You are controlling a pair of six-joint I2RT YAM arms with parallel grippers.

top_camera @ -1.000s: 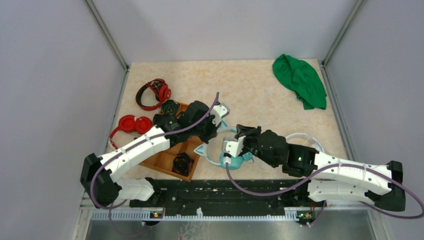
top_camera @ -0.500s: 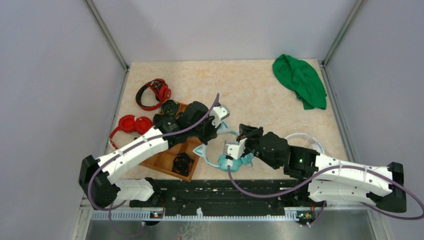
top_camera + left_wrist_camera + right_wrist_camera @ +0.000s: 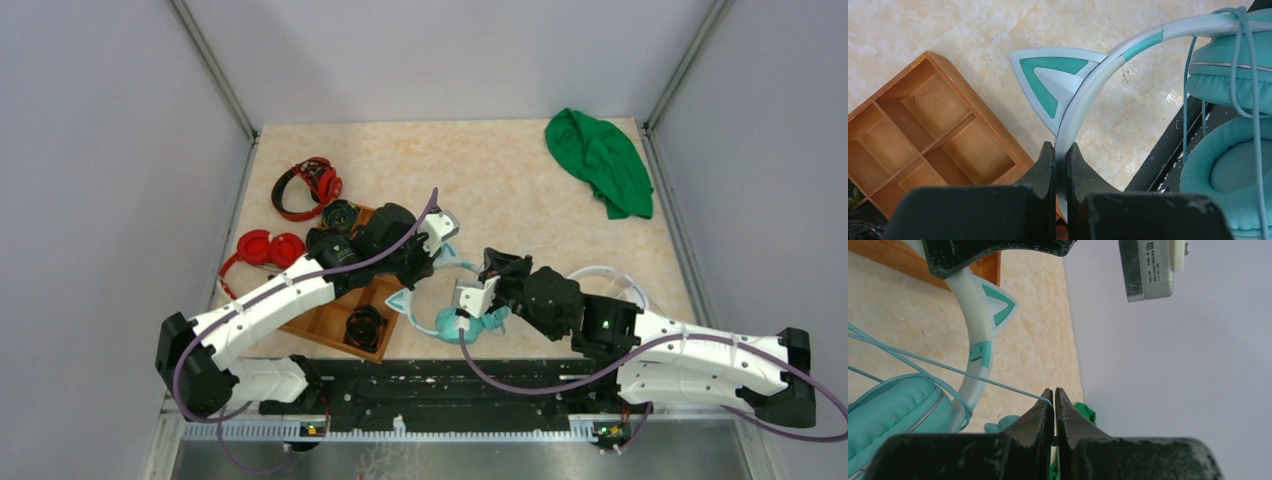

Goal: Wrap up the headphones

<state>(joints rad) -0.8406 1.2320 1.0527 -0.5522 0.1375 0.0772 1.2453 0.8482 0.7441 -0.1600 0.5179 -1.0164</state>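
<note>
**Cable drawn a little further, band held fast**

Over the last second my right arm crept toward 3 o'clock on the table (image 3: pixel 520 180), and the teal cups of the headphones (image 3: pixel 485 322) stayed almost where they were. The left arm hardly moved.

The left claw (image 3: pixel 1062 150) stayed clamped on the pale headband (image 3: pixel 1108 60), just below one cat ear (image 3: pixel 1053 75). The right claw (image 3: pixel 1054 392) had its jaws pressed together, with the thin cable (image 3: pixel 998 385) caught at their tips and running back, nearly straight, to the cups, where it already lay looped in several strands.

The headphones sat at about 6 o'clock on the table, close to the near edge and just at the 3 o'clock side of the wooden tray (image 3: pixel 938 120).

I read the small shift as slack being taken out of the cable before the next turn around the band. Wrapping looked underway, not finished. The risk I saw was the fine cable slipping from so light a pinch, or the pull dragging the cups instead of tightening the loop.
</note>
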